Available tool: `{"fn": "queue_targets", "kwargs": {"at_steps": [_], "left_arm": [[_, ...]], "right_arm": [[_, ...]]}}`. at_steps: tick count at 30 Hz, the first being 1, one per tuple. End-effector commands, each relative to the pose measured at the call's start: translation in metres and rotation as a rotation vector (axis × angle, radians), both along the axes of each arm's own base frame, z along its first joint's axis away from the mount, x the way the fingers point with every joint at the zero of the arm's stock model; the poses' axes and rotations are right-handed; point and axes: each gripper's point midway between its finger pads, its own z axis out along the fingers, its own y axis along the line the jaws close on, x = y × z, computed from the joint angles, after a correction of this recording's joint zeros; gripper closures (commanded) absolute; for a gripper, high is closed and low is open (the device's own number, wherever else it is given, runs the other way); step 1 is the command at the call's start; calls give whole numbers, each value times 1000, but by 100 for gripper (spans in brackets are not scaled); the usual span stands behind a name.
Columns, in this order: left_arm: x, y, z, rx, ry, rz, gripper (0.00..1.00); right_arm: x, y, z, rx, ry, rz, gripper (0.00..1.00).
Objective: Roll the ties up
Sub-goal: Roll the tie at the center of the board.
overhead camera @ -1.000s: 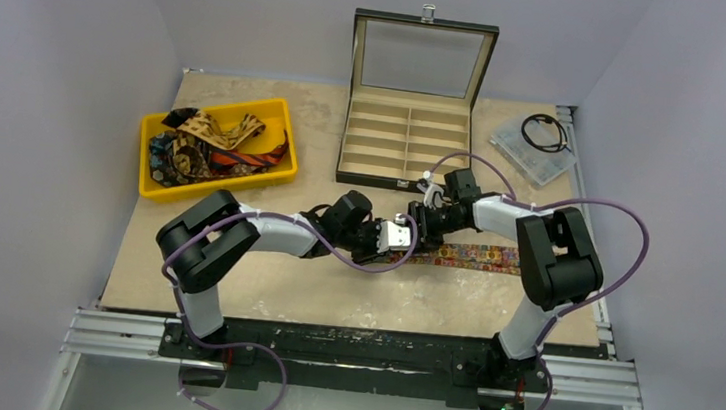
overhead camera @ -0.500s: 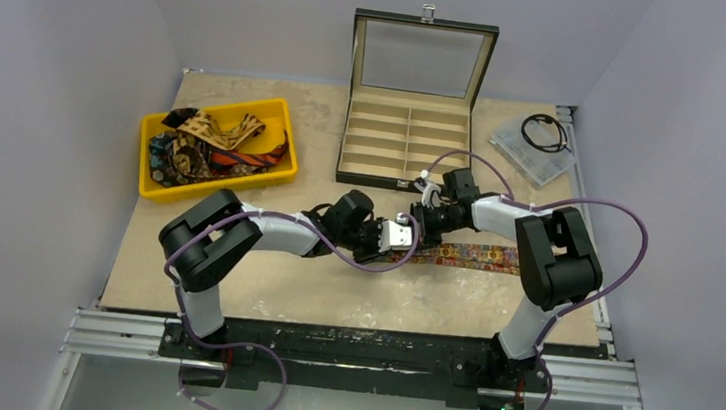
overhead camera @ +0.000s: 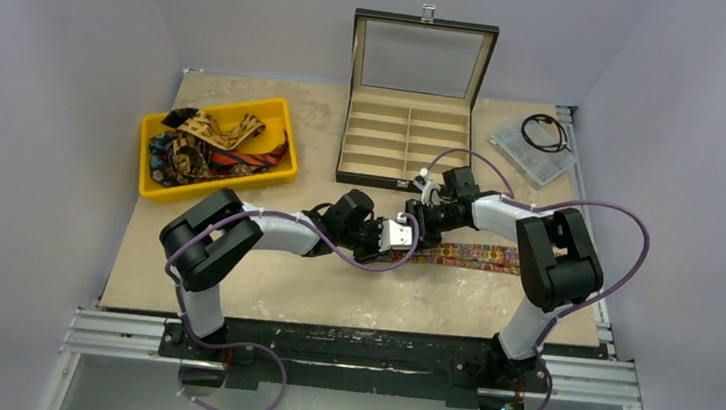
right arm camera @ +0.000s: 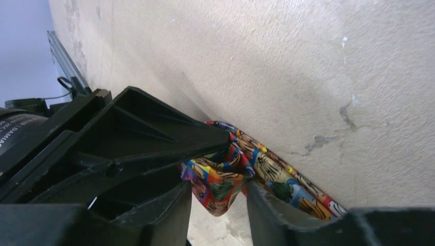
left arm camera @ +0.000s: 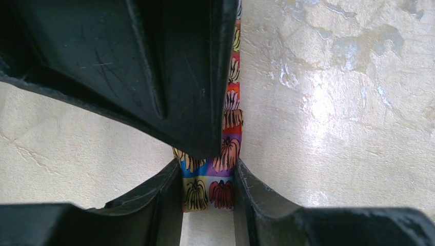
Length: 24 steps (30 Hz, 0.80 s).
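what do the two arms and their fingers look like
The left arm and right arm match. Each has white tubular links between chunky black joint housings, and a purple cable loops loosely along it. The fingers are matte black plastic wedges that taper towards the tips.
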Motion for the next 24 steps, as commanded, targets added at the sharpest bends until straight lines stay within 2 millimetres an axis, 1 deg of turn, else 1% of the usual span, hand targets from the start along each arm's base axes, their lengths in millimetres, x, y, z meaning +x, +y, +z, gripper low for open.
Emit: {"fn": "queue_targets", "kwargs": {"at_steps": [1, 3, 4, 6, 7, 9, 10, 11, 12, 13, 15, 17, 20, 24], "left_arm": [[-23, 35, -49, 174, 120, 16, 75], [-23, 35, -50, 178, 119, 19, 75], [-22, 35, -50, 178, 119, 21, 75], [-21, 36, -51, 178, 127, 37, 75], [-19, 36, -51, 174, 134, 48, 75], [-15, 37, -49, 161, 152, 79, 74], [-13, 37, -47, 142, 161, 93, 72], [-12, 35, -42, 110, 173, 105, 65], [-11, 36, -37, 65, 187, 122, 56], [-10, 35, -29, 3, 190, 123, 51], [-8, 29, -12, -106, 161, 117, 43], [-7, 24, 1, -179, 120, 99, 38], [-7, 20, 1, -217, 97, 86, 31], [-3, 12, -9, -241, 102, 83, 29]], "right_arm": [[8, 6, 2, 32, -7, -21, 63], [6, 5, 0, 26, -2, -14, 71], [5, 4, -1, 19, 1, -7, 77], [2, -1, -5, -5, -3, 0, 94], [2, -4, -7, -27, -12, 3, 99], [0, -10, -13, -68, -15, 15, 100], [0, -14, -17, -98, -20, 17, 100], [1, -18, -22, -127, -23, 11, 100], [2, -21, -27, -149, -27, 4, 100], [5, -25, -33, -183, -38, -6, 100], [7, -30, -42, -218, -34, -17, 100], [9, -33, -48, -247, -34, -18, 100], [9, -40, -55, -289, -47, -21, 100], [9, -47, -61, -328, -51, -36, 100]]}}
